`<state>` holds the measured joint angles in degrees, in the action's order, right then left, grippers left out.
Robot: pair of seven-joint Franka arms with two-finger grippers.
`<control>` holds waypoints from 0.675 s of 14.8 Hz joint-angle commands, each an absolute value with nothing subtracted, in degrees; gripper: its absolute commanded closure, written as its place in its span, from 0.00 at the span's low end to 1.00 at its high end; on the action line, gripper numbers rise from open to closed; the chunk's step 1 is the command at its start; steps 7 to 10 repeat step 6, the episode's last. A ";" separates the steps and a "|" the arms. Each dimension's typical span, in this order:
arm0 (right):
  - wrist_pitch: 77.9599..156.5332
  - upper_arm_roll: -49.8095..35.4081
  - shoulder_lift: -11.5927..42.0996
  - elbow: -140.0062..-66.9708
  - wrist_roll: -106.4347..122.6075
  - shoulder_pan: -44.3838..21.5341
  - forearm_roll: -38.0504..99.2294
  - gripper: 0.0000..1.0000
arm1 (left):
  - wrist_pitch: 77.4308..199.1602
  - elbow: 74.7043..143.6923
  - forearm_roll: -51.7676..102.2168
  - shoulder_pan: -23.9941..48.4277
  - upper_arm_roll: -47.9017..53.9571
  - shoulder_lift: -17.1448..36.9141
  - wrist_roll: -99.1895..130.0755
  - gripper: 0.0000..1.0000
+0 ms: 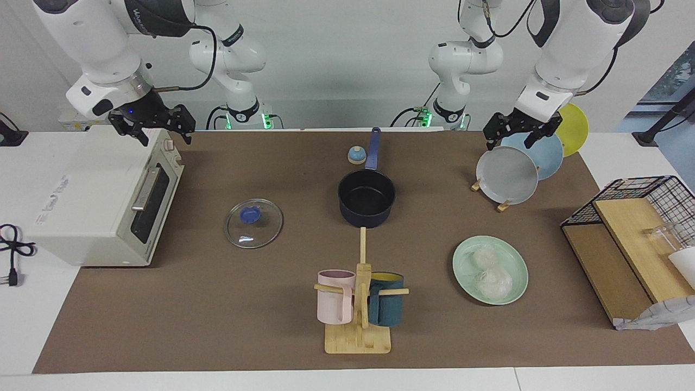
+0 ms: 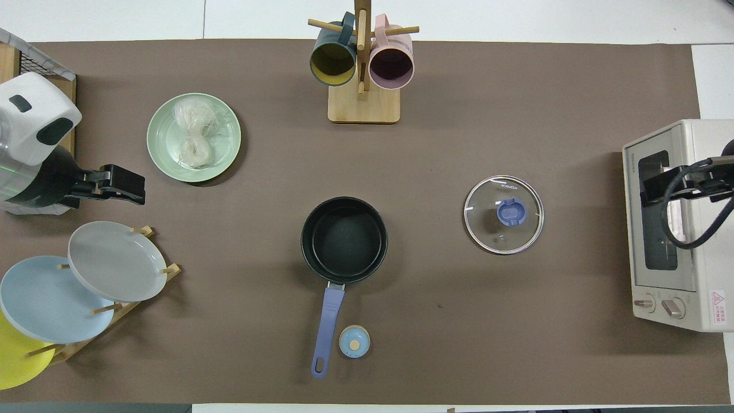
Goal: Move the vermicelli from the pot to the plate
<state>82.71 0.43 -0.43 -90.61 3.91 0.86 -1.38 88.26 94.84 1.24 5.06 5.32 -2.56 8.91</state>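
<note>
1. Facing view: the vermicelli [image 1: 491,271], two translucent whitish clumps, already lies on the plate [image 1: 467,274], a pale mint round with a shallow rim, toward the left arm's end of the counter and farther from the robots than the pot [image 1: 366,198]. The pot, dark navy with a black inside, shows empty at mid-counter, its long blue handle pointing toward the robots' edge.
2. Facing view: the left gripper [image 1: 515,133] hangs over the plate rack [image 1: 507,176] with fingers spread and nothing held; the right gripper [image 1: 155,126] waits over the toaster oven [image 1: 108,195], also released.
3. Overhead view: the bundle looks light, soft and springy, likely to snag or trail strands; a pinch at the waist between the clumps seems best.
4. Overhead view: the glass lid [image 2: 503,214] lies flat beside the pot; the transfer looks complete.
</note>
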 commanded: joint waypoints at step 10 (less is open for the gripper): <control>81.83 0.18 -1.05 -90.62 3.96 1.14 -0.97 0.00 | 89.03 94.75 0.26 5.19 4.66 -2.99 6.68 0.00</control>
